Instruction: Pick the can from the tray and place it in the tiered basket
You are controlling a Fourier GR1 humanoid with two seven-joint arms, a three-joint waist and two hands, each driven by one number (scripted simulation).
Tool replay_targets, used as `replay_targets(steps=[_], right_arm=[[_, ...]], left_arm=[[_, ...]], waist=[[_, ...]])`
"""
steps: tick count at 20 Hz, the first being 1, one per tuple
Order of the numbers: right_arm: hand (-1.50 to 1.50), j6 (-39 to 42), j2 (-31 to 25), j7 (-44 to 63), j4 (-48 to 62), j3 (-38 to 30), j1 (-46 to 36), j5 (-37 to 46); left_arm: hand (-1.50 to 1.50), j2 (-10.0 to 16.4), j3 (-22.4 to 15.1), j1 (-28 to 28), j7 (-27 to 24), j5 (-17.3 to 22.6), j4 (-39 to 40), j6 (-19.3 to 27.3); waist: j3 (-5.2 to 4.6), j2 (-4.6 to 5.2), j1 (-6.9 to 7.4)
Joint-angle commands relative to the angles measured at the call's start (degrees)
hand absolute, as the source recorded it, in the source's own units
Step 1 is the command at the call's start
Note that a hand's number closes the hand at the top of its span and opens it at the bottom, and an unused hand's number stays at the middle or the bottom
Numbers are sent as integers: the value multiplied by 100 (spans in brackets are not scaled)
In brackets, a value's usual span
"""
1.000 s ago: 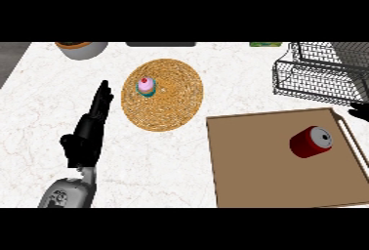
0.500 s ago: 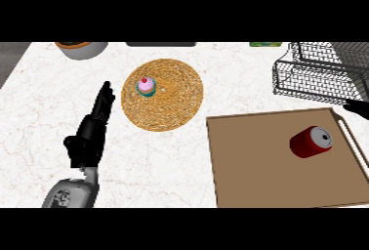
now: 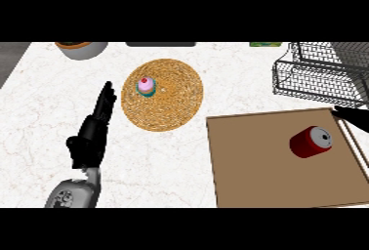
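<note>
R hand (image 3: 355, 115) edged in; can (image 3: 311, 142) on tray (image 3: 267, 166).

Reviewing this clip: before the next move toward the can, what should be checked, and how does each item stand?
1. Can on the tray, standing upright: ok.
2. Can free, no hand touching it: ok.
3. Right hand close to the can: ok, at the tray's far right corner.
4. Right hand ready to grasp: cannot tell, mostly out of view.
5. Tiered basket in view beyond the tray: ok.
6. Left hand out of the way: ok, open at the left.
</note>
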Motion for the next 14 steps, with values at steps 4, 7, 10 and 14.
replay_targets(steps=[4, 7, 10, 14], right_arm=[[-150, 106, 265, -71, 11, 112, -51, 172], [-150, 139, 367, 11, 130, 191, -184, 268], [-150, 505, 320, 165, 215, 158, -449, 232], [-150, 444, 578, 395, 303, 365, -645, 412]], left_arm=[[0, -153, -284, 497, 200, -211, -655, 5], [0, 4, 118, 228, -152, -28, -74, -195], [0, -65, 169, -84, -288, -119, 347, -159], [0, -117, 44, -46, 450, -244, -384, -73]], waist=[[-2, -7, 11], [-2, -1, 1], [-3, 2, 0], [-2, -2, 21]])
